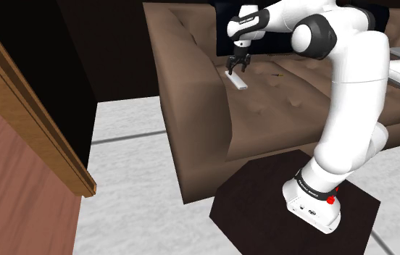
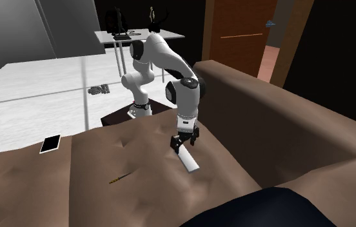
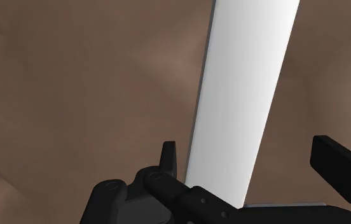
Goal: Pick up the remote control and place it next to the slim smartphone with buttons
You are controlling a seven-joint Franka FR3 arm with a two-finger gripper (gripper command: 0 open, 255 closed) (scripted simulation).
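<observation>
**Open pincer straddles remote on sofa seat**

The remote (image 1: pixel 238 80), a slim white slab, lies flat on the brown sofa (image 1: pixel 285 109) seat. It looks light, rigid and smooth, so it is best pinched across its narrow width. The gripper (image 3: pixel 250 153) sits over one end, fingers spread on either side and clasping nothing.

Brown tufted sofa (image 1: pixel 191 94), pale floor (image 1: pixel 140 210), wooden door (image 2: pixel 235 39), perhaps a desk (image 2: pixel 109 37) beyond
</observation>
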